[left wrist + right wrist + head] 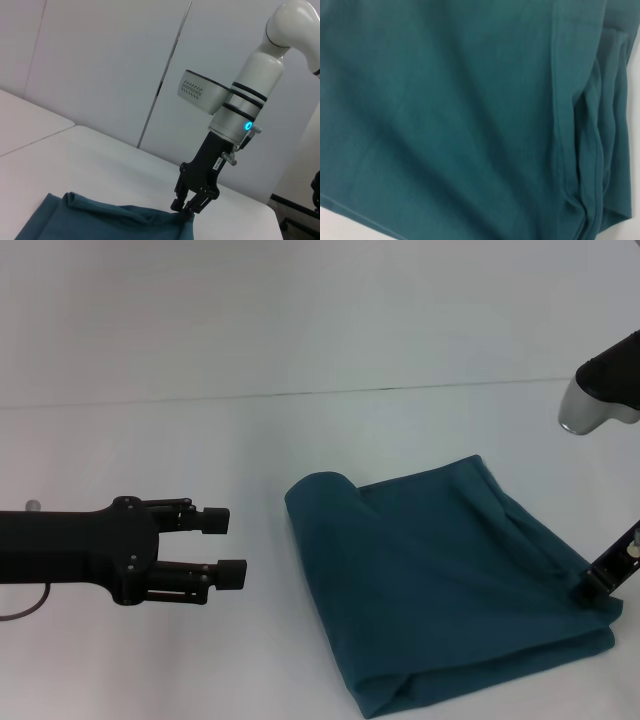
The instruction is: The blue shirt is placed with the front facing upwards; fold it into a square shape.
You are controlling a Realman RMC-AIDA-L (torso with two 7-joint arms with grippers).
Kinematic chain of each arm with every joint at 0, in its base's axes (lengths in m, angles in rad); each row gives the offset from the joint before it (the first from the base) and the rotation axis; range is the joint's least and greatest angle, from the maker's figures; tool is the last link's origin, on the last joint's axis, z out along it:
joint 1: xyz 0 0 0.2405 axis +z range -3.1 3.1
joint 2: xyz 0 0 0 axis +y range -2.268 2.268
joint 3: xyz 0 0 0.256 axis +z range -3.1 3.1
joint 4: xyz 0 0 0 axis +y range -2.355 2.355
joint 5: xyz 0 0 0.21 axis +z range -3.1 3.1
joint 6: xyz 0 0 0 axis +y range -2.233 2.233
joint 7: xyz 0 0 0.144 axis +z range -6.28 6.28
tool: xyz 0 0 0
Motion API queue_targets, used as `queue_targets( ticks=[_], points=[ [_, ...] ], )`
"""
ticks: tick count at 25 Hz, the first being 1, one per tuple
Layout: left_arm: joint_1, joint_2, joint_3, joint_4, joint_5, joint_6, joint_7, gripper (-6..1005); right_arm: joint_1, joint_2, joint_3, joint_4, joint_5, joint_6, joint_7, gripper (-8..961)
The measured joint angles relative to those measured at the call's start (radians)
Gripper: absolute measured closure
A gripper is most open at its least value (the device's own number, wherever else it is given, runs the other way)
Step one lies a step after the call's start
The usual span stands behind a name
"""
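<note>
Already the blue shirt (440, 580) lies folded into a rough square on the worktop (150, 660). My right gripper (590, 588) is at its right edge; my left gripper (222, 547) hovers apart, fingers released. I judge only tidying is left.

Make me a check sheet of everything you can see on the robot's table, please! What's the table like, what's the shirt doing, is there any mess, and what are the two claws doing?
Surface: plain white table, bare around the cloth.
Job's things: dark teal-blue cotton shirt, already folded into a rough, layered rectangle; one edge rolled; no lettering showing.
Clutter: nothing seen.
Grippers: black left gripper open, holding nothing, apart from the shirt. Black right gripper tips down on the shirt's right edge, fingers close together; whether it pinches the cloth cannot be told.
Cables: thin dark cable looping by the left arm.
Surroundings: white wall panels behind the table.
</note>
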Motion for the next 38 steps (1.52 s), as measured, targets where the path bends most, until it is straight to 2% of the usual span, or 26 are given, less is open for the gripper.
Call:
queue_targets(
  ticks=[7, 12, 18, 22, 29, 38],
  points=[
    [-0.003, -0.003, 0.000, 0.000, -0.001, 0.000, 0.000, 174, 0.018, -0.005, 0.019, -0.004, 0.008, 0.007, -0.018, 639],
    [-0.005, -0.006, 0.000, 0.000, -0.003, -0.008, 0.002, 174, 0.033, -0.008, 0.037, 0.002, 0.004, 0.013, -0.020, 495],
    [-0.004, -0.008, 0.000, -0.001, -0.040, -0.032, 0.005, 173, 0.056, -0.012, 0.120, 0.003, 0.045, 0.106, -0.044, 405],
    [-0.001, -0.009, 0.000, -0.001, -0.070, -0.062, -0.003, 175, 0.068, -0.015, 0.140, 0.066, 0.089, 0.210, -0.061, 369],
    [0.004, -0.009, -0.011, -0.003, -0.091, -0.113, -0.015, 177, 0.101, -0.022, 0.174, 0.279, 0.145, 0.400, -0.084, 333],
    [-0.003, -0.006, -0.010, -0.015, -0.091, -0.120, -0.019, 176, 0.116, -0.014, 0.166, 0.364, 0.201, 0.486, -0.098, 335]
  ],
)
